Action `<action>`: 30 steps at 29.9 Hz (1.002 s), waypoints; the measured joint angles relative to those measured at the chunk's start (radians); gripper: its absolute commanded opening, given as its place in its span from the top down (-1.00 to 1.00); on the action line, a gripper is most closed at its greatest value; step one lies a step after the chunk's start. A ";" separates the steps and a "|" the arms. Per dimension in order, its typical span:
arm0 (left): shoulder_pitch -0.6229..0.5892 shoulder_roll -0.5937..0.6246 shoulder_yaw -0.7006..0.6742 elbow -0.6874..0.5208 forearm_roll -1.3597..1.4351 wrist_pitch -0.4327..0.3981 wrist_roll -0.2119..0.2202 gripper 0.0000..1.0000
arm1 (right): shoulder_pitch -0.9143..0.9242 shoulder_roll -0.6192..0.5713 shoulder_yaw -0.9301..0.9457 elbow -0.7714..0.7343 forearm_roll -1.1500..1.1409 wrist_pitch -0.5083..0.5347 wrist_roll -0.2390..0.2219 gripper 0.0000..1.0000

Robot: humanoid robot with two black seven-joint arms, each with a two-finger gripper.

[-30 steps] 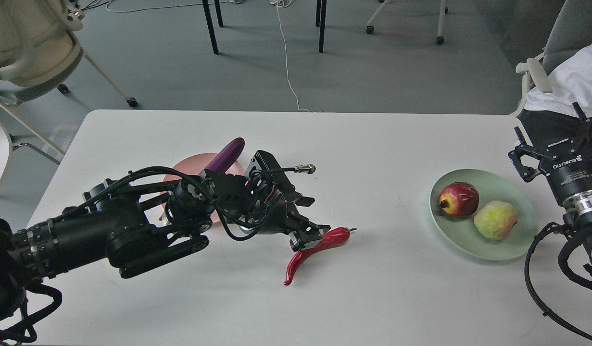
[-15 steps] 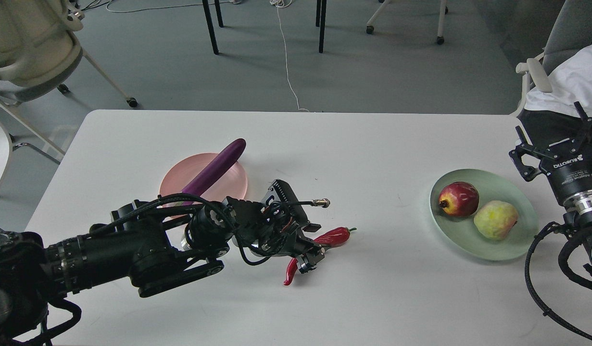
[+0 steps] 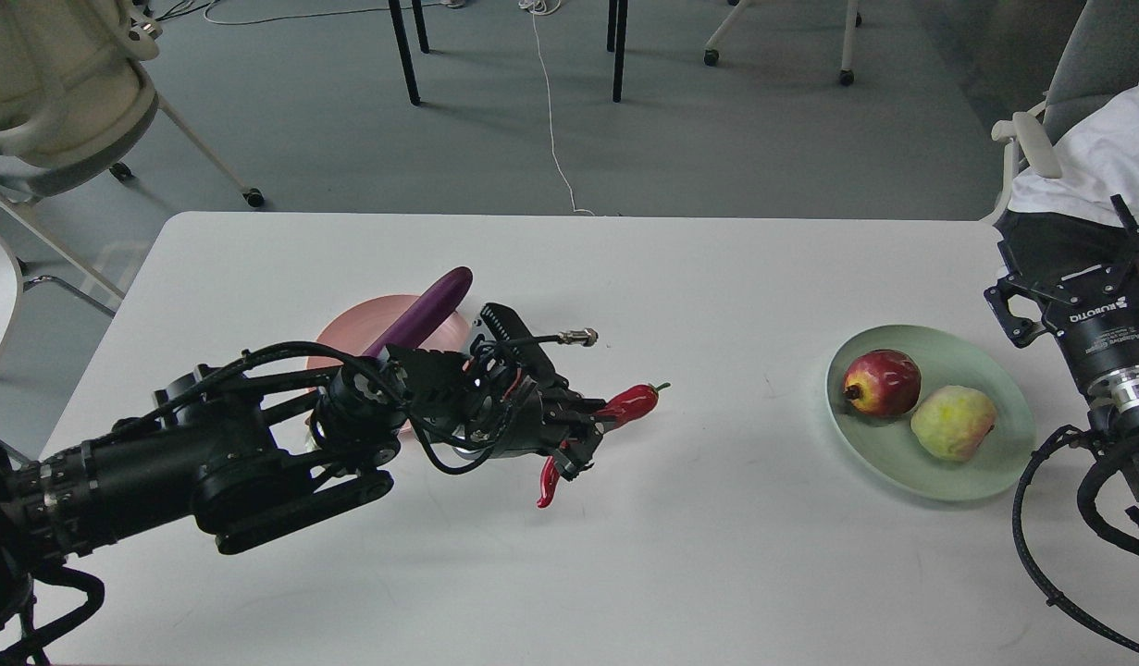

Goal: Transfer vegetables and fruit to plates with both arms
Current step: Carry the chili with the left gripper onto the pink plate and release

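My left gripper (image 3: 583, 435) is shut on the red chili pepper (image 3: 630, 403) and holds it lifted above the table, its green stem to the right and its tip hanging down. Behind my left arm the purple eggplant (image 3: 427, 308) lies across the pink plate (image 3: 347, 333), which the arm partly hides. At the right, the dark-red fruit (image 3: 882, 382) and the yellow-green fruit (image 3: 953, 423) sit on the mint green plate (image 3: 995, 476). My right gripper (image 3: 1059, 268) is at the table's right edge, beside that plate; its fingers are too dark to tell apart.
The white table (image 3: 717, 573) fills most of the lower part of the view. A person in a white shirt (image 3: 1101, 157) sits past the right corner. An office chair (image 3: 60, 92) stands at the far left, and table legs (image 3: 402, 46) and a white cable (image 3: 552, 120) are on the floor beyond.
My left gripper closed on the chili pepper and lifted it off the table, moving up and slightly left. The right arm shifted only slightly.
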 measured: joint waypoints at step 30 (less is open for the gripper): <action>0.012 0.245 -0.009 0.095 -0.028 0.076 -0.004 -0.09 | -0.029 0.042 0.005 0.023 0.001 0.000 0.001 -0.99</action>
